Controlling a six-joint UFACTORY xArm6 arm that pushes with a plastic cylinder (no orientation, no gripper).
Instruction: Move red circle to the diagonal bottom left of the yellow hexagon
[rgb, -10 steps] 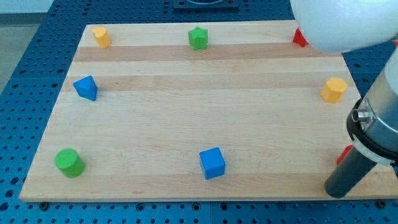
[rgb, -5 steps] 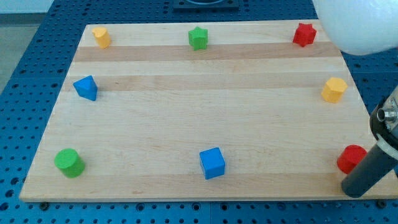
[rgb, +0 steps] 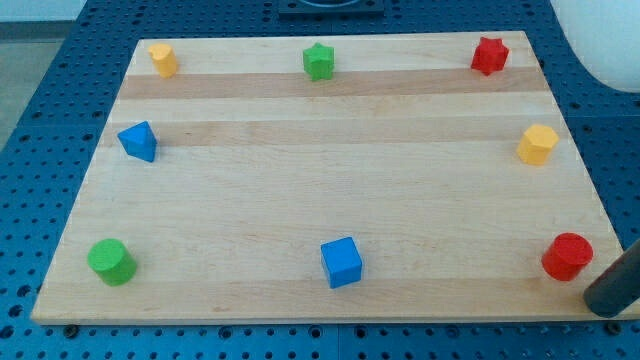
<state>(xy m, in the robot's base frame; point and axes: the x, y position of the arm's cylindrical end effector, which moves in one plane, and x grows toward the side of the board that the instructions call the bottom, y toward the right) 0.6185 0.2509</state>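
Note:
The red circle lies near the board's bottom right corner. The yellow hexagon lies above it at the right edge. My tip is at the view's bottom right, just right of and below the red circle, apart from it by a small gap. The rod runs out of the view's right edge.
A red star is at the top right, a green star at top middle, a yellow cylinder at top left. A blue triangle, a green cylinder and a blue cube lie further left. The arm's white body fills the top right corner.
The arm has swung to the right, uncovering the red star and the red circle. My tip has moved right along the bottom edge, past the red circle.

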